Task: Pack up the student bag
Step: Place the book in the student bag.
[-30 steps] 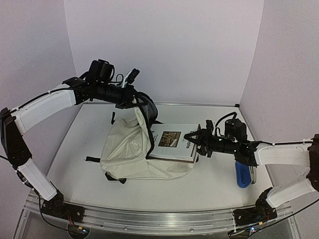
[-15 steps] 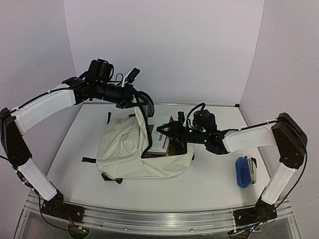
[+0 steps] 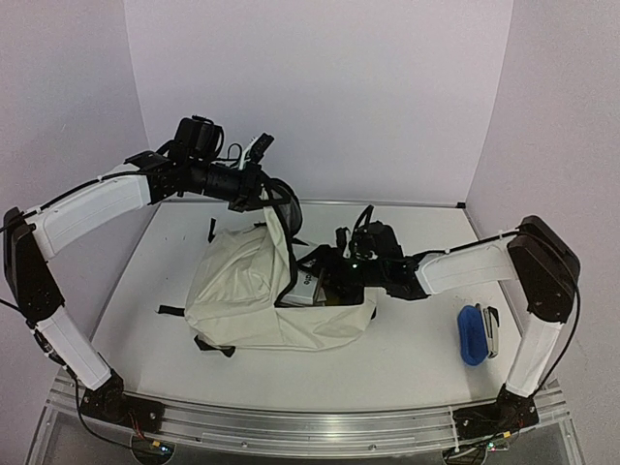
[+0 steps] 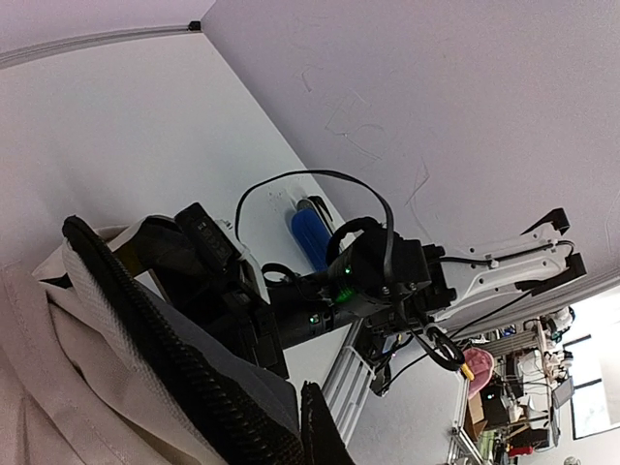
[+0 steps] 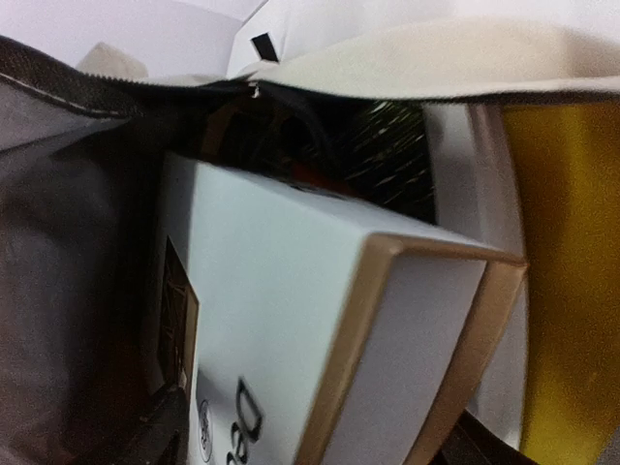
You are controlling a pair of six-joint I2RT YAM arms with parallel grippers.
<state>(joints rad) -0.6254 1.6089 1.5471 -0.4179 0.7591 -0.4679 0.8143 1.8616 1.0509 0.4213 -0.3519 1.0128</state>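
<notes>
The student bag [image 3: 242, 291], cream canvas with black trim, lies on its side mid-table, mouth facing right. My left gripper [image 3: 260, 199] is shut on the black zipper rim [image 4: 194, 387] and holds the mouth up. A white book with a tan edge [image 3: 310, 284] is mostly inside the mouth. My right gripper [image 3: 334, 276] is at the opening. In the right wrist view the book [image 5: 291, 320] fills the space between the open fingers [image 5: 165, 426], which stand just off its two sides. Grey lining [image 5: 58, 242] surrounds it.
A blue object [image 3: 471, 334] lies on the table [image 3: 407, 358] at the right, near the right arm's elbow. A black strap [image 3: 174, 310] trails left of the bag. Something yellow [image 5: 567, 271] shows at the right of the wrist view.
The right arm has moved the book leftward and down into the bag's mouth, and its jaws have widened off the book. The left gripper has kept holding the rim up.
</notes>
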